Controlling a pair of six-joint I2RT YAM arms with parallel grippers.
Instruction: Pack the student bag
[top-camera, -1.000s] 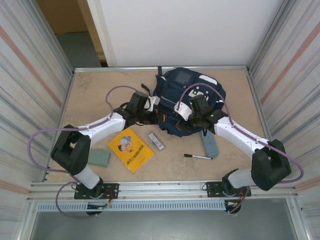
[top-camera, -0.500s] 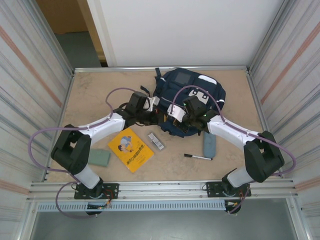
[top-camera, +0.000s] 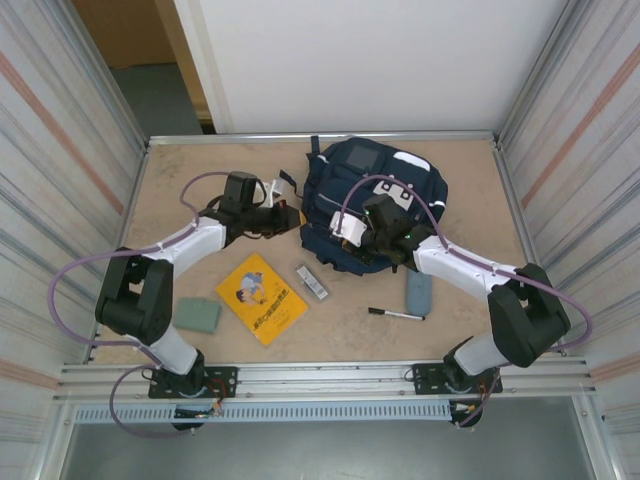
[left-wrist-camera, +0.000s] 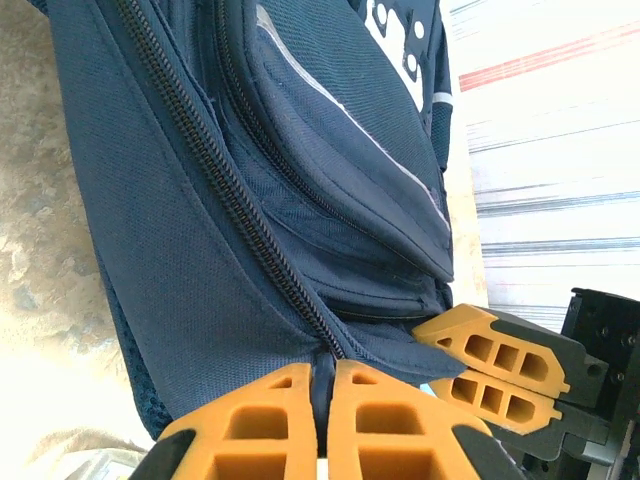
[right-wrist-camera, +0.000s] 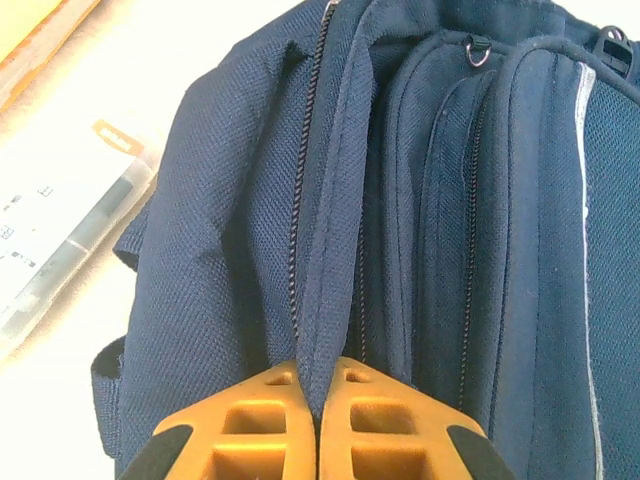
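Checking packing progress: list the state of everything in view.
student bag: flat on table, pinched by both grippers
left gripper: shut on student bag at its zip
right gripper: shut on student bag's zip edge
yellow book: closed, unpacked
pen: unpacked, on table
grey pouch: unpacked, on table
green block: unpacked, on table
small clear case: unpacked, on table

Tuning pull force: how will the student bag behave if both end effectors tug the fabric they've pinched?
Likely floppy: the student bag folds where the left end effector and right end effector pinch it beside the zipper, so the fabric should stretch before the body moves. It lies slumped, so probably light; it may drag across the table. Unlikely to roll.
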